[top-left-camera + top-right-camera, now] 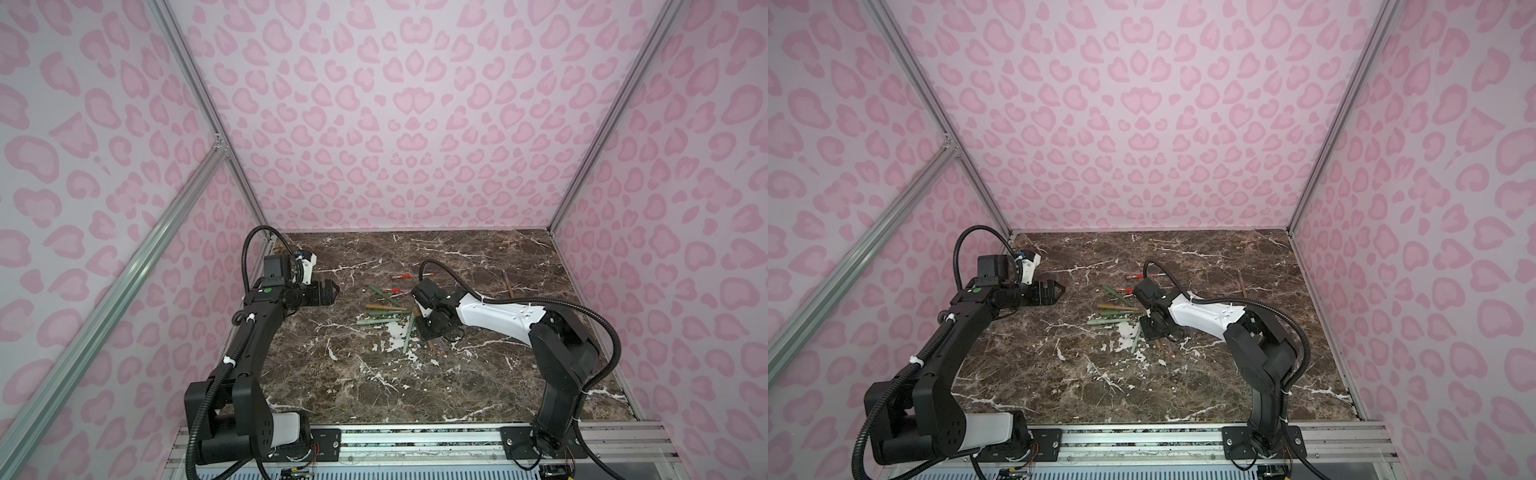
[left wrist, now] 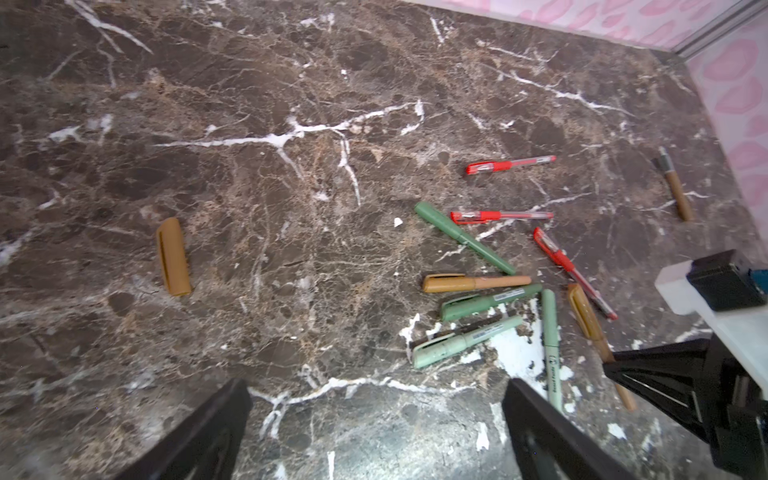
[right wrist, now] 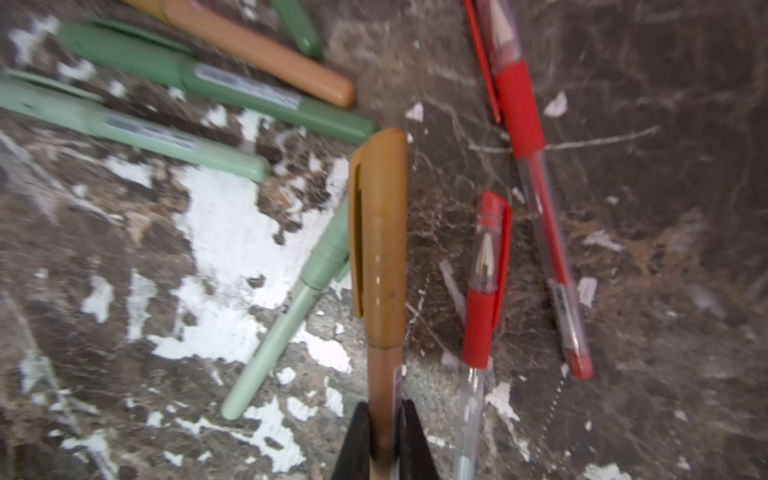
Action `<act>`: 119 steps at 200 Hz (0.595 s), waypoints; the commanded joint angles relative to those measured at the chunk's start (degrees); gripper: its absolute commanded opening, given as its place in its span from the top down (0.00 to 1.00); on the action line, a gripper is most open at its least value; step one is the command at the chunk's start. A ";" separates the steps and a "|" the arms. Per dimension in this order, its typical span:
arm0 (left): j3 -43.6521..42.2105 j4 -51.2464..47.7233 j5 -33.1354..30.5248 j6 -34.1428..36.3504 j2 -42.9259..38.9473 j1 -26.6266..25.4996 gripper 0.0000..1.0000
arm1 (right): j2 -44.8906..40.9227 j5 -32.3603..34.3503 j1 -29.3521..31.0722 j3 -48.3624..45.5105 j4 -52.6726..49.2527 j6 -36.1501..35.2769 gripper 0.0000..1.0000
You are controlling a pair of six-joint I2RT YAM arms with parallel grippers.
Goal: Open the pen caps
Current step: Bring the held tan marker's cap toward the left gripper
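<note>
Dark marble table [image 1: 415, 386], pens scattered mid-table. Up top, the left gripper [image 1: 334, 291] hangs spread wide. Now the right gripper [image 3: 384, 415] is pinching a tan-brown pen [image 3: 383, 374] by its barrel, with the tan-brown cap [image 3: 378, 232] on its end. A loose tan cap [image 2: 173, 256] lies well apart. The green pens [image 3: 137, 54] carry white labels [image 3: 245, 85], the print too blurred to read.

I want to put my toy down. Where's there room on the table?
Bare marble lies in front, between the pen pile and the metal rail, and behind it, up to the back wall. It's crowded mid-table, where pens cross beside the right arm.
</note>
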 commanded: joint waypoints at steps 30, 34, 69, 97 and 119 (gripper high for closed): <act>0.25 3.01 17.73 -6.82 -0.14 0.04 0.02 | -3.60 -8.23 -0.01 1.15 10.84 1.57 0.93; -0.12 3.71 19.03 -7.73 -0.20 0.08 0.01 | -3.85 -8.81 0.12 1.30 12.12 1.81 0.93; -3.08 10.30 27.77 -14.53 -0.24 -0.36 0.03 | -5.05 -11.43 1.21 1.87 21.65 2.94 0.96; -3.17 12.95 31.69 -16.79 0.42 -2.24 0.07 | -5.58 -11.61 2.58 1.91 27.14 3.50 0.97; -2.00 12.93 33.84 -17.03 1.35 -4.01 0.11 | -5.69 -12.70 3.34 1.28 31.26 4.40 0.97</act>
